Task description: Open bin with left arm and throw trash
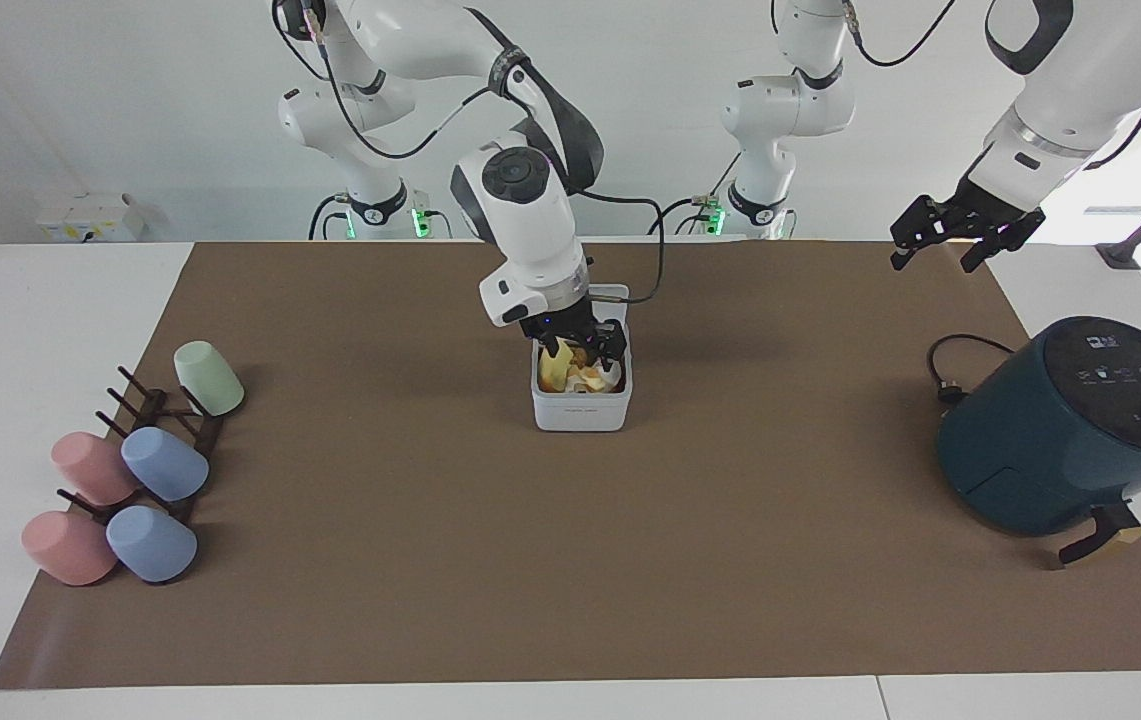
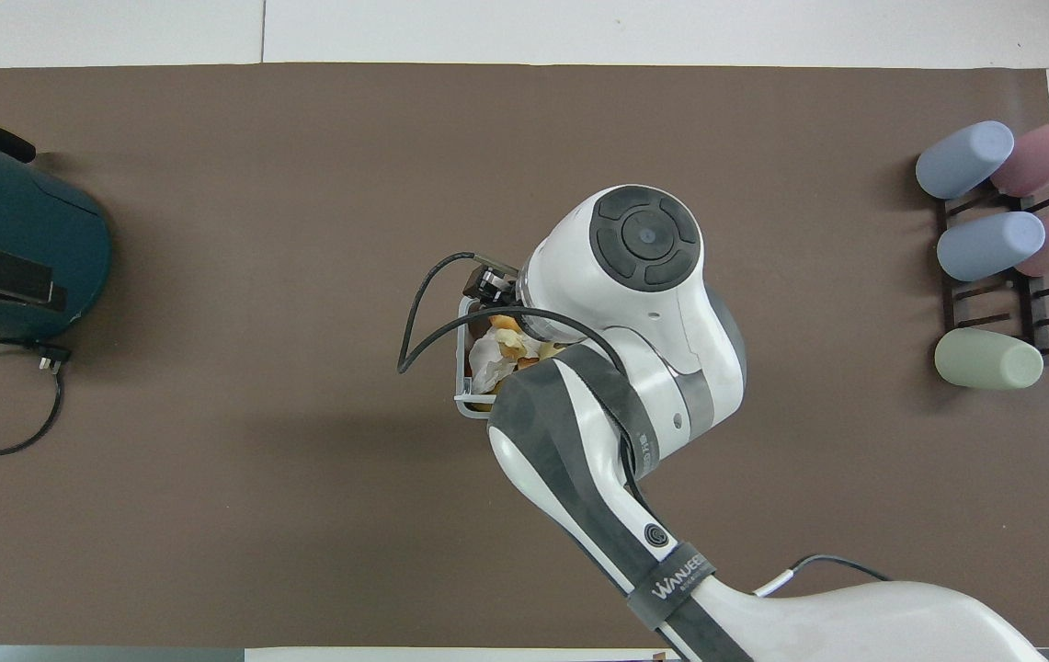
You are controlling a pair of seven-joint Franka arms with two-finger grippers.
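Bin: the white bin stood on the brown mat near the middle of the table, its top open and its lid upright on the side nearer the robots; the right arm covered most of the lid.
Trash: yellow and pale scraps lay in the bin, filling it close to the rim; single pieces were hard to tell apart, and from overhead a pale crumpled part and orange-yellow scraps showed past the arm.
Right gripper: the right gripper sat in the mouth of the bin, fingers spread apart and nothing clamped between them; whether the tips touched the scraps could not be made out.
Left gripper: the left gripper hung released and empty above the mat's edge toward the left arm's end of the table; that arm waited, and overhead its gripper showed at the left edge.
Air fryer: the dark-teal air fryer stood at the left arm's end, its cord looped beside it; overhead it was cut off at the edge.
Cups: five pastel cups lay on a dark rack at the right arm's end.
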